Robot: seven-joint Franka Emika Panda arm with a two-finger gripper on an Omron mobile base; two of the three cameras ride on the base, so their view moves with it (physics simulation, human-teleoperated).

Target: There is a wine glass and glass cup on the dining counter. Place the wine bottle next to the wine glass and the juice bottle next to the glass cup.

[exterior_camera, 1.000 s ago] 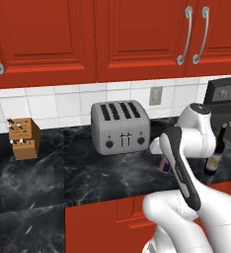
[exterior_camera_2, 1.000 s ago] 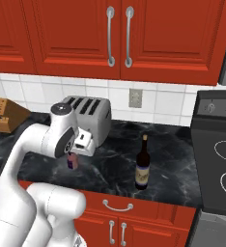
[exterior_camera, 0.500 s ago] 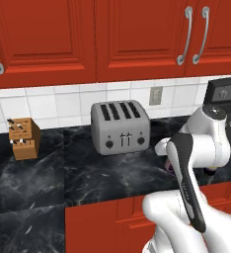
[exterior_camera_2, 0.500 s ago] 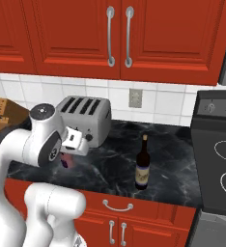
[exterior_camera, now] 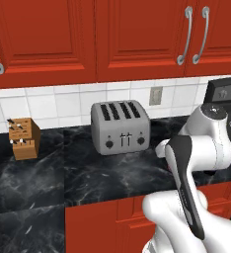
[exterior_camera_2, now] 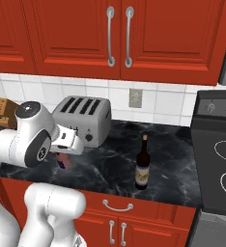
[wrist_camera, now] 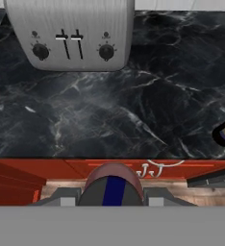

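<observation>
Red cabinets [exterior_camera: 112, 34], white tile backsplash [exterior_camera: 58, 104], black marble worktop [exterior_camera: 112, 173], stove [exterior_camera_2: 218, 164]

No readable text, brand, number or sign anywhere. Pale label on the wine bottle [exterior_camera_2: 143, 165]: too small and blurred to read, no letters made out. Front of the toaster [exterior_camera: 120, 127]: plain knobs and levers, no legible lettering; in the hand view, small tick marks around the dials and tiny unreadable print under the buttons above them. Control panel of the stove [exterior_camera_2: 216, 108]: round dials, no legible markings. Wall outlet [exterior_camera_2: 134, 98]: blank plate. Knife block [exterior_camera: 22, 138]: bare wood, no mark. Juice bottle [wrist_camera: 114, 185]: pink-red body and dark blue cap, no print discernible.
</observation>
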